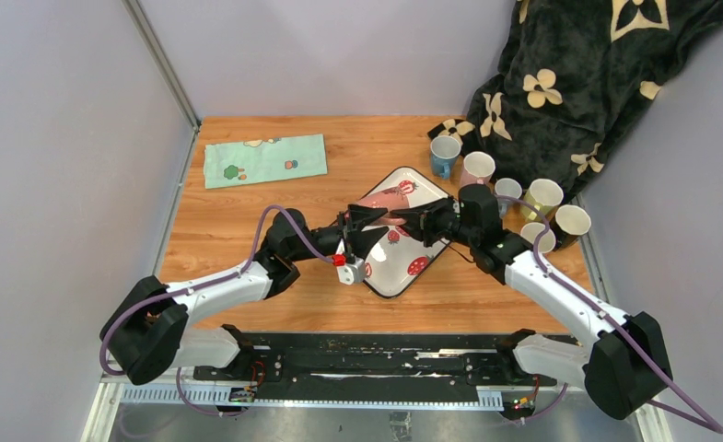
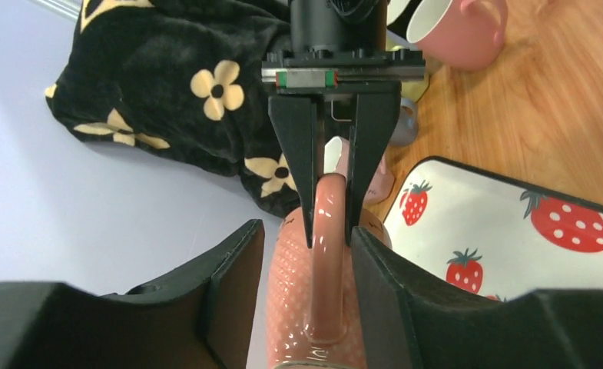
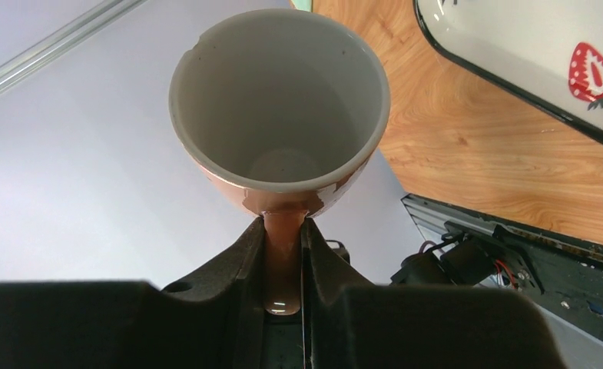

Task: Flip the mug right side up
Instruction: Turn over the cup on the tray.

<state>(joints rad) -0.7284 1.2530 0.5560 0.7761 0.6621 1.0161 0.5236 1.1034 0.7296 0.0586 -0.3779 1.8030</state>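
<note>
Mug (image 3: 279, 100) handle in R hand (image 3: 284, 227) (tight)

Both arms are stretched inward, tips facing each other. The right end effector (image 3: 284, 231) is clamped on the handle of the mug (image 3: 279, 100). The left end effector (image 2: 304, 234) is held with jaws parted either side of its handle.

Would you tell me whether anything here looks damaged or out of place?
The pink mug, held by its handle in the right gripper, has a small nick in its rim. A black flowered blanket slumps over the far right corner of the table.
</note>
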